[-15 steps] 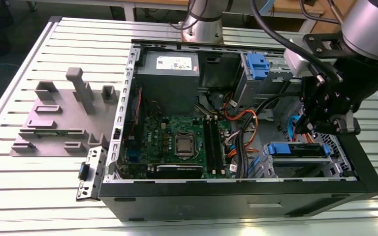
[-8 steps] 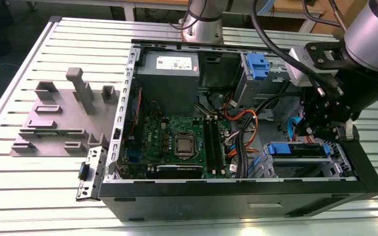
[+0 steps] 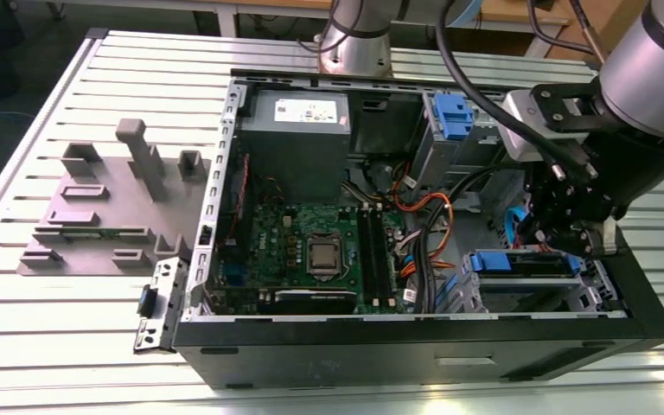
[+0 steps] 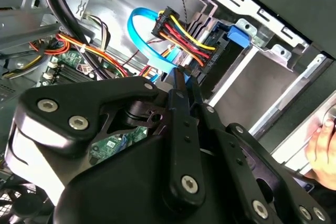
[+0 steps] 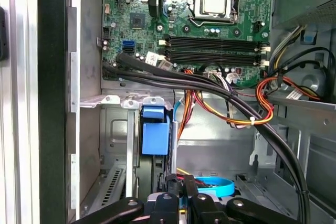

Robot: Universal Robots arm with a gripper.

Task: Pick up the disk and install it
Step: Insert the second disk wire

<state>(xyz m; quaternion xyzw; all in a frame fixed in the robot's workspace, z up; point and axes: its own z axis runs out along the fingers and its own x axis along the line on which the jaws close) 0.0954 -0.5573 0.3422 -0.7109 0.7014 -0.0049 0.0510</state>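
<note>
end effector [image 3: 572,232] | fingers together | inside computer case [image 3: 424,346] | above drive bay [image 3: 528,281]

At the centre of the exterior view, a green motherboard [image 3: 309,246] with a silver processor [image 3: 322,254] sits inside a black computer case [image 3: 424,350]. A grey power supply [image 3: 295,130] with a white sticker lies at upper centre. Orange, red and yellow wires [image 3: 424,216] run right of centre. Blue plastic carriers [image 3: 505,262] show at lower right, and a grey fixture block [image 3: 101,207] at left on the silver ribbed table [image 3: 32,311]. In the second wrist view, a light blue cable [image 4: 144,40] loops at upper centre above the black gripper [image 4: 181,90].
</note>
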